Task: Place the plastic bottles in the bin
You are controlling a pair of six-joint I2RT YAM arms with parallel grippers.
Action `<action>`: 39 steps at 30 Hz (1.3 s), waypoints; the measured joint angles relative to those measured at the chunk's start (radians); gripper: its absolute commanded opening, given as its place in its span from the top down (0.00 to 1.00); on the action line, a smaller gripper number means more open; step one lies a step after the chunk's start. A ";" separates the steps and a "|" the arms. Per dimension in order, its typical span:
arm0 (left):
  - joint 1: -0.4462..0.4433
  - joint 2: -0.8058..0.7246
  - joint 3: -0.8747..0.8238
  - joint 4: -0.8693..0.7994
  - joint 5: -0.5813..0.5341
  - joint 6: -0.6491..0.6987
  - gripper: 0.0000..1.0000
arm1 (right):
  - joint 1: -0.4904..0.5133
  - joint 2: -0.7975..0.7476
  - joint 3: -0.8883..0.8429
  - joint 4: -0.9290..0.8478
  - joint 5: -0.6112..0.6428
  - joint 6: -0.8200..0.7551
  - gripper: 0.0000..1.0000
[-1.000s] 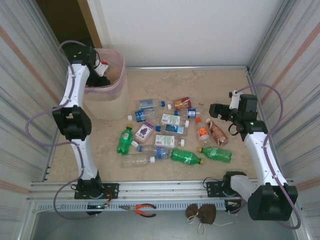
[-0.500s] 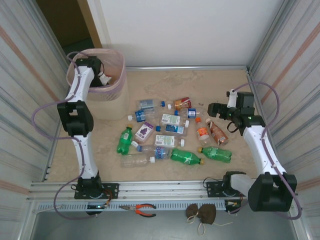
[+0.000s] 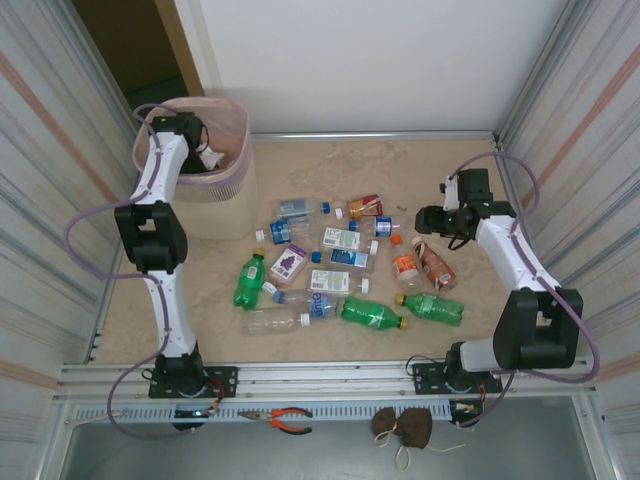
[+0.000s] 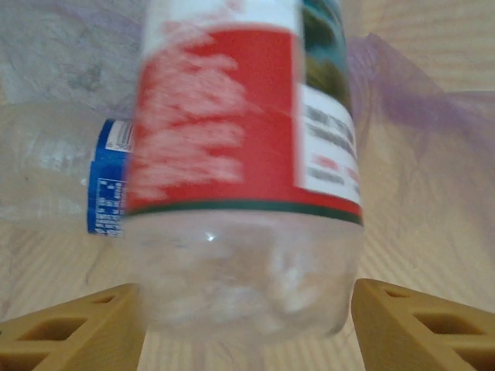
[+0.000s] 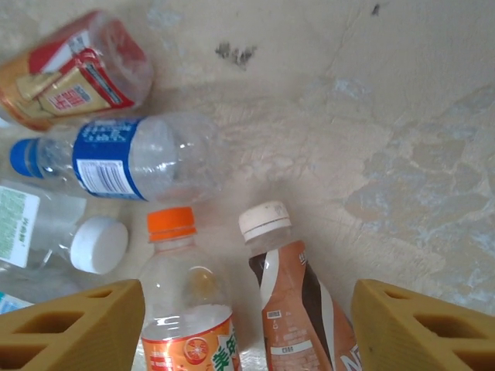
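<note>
My left gripper (image 3: 205, 155) reaches down into the bin (image 3: 235, 185), whose pink liner (image 4: 433, 85) is folded over the rim. Between its open fingers (image 4: 85, 328) hangs a blurred clear bottle with a red label (image 4: 247, 154), with a gap at the right finger. Another clear, blue-labelled bottle (image 4: 69, 178) lies below in the bin. Several plastic bottles (image 3: 330, 265) lie scattered on the floor. My right gripper (image 3: 425, 222) hovers open over an orange-capped bottle (image 5: 186, 309) and a brown bottle (image 5: 298, 309); both lie between its fingers (image 5: 77, 328) and below them.
Green bottles (image 3: 372, 315) lie nearest the arm bases. A blue-labelled bottle (image 5: 124, 158) and a crushed red-orange one (image 5: 73, 66) lie beyond the right gripper. Corrugated metal walls close in both sides. Pliers (image 3: 288, 418) and a brown pouch (image 3: 403, 425) rest on the near rail.
The left arm moved farther down into the bin and its jaws spread off the red-labelled bottle. The right wrist shifted toward the far side and its jaws narrowed somewhat.
</note>
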 measured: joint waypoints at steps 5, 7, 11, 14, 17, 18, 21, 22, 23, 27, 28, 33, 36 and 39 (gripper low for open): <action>0.000 -0.036 0.000 0.000 0.028 0.000 0.29 | 0.034 0.084 0.045 -0.047 0.036 -0.009 0.47; 0.000 -0.058 0.001 0.000 0.037 0.000 0.29 | 0.042 0.115 0.060 -0.065 0.040 -0.013 0.50; 0.000 -0.116 0.002 0.004 0.069 0.000 0.29 | 0.060 0.175 0.094 -0.098 0.052 -0.029 0.54; 0.002 -0.169 0.003 0.010 0.113 -0.005 0.29 | 0.075 0.218 0.124 -0.120 0.074 -0.035 0.56; 0.009 -0.220 0.003 0.029 0.160 -0.015 0.28 | 0.085 0.256 0.145 -0.135 0.095 -0.047 0.58; 0.012 -0.239 0.003 0.036 0.172 -0.019 0.28 | 0.086 0.269 0.151 -0.140 0.098 -0.051 0.58; 0.021 -0.287 0.003 0.055 0.210 -0.029 0.26 | 0.086 0.312 0.171 -0.152 0.116 -0.057 0.59; 0.021 -0.303 0.003 0.057 0.223 -0.032 0.26 | 0.086 0.327 0.178 -0.156 0.119 -0.058 0.59; 0.023 -0.314 0.003 0.056 0.235 -0.035 0.25 | 0.086 0.338 0.182 -0.158 0.121 -0.058 0.59; 0.023 -0.359 0.003 0.071 0.292 -0.053 0.25 | 0.086 0.388 0.199 -0.169 0.130 -0.075 0.55; 0.022 -0.368 0.003 0.079 0.304 -0.057 0.25 | 0.086 0.397 0.204 -0.174 0.133 -0.079 0.55; 0.023 -0.431 -0.008 0.129 0.366 -0.095 0.25 | 0.086 0.447 0.232 -0.180 0.140 -0.087 0.55; 0.023 -0.474 -0.027 0.165 0.394 -0.117 0.25 | 0.086 0.473 0.247 -0.183 0.146 -0.087 0.56; 0.023 -0.512 -0.051 0.200 0.411 -0.140 0.24 | 0.086 0.496 0.259 -0.186 0.156 -0.087 0.57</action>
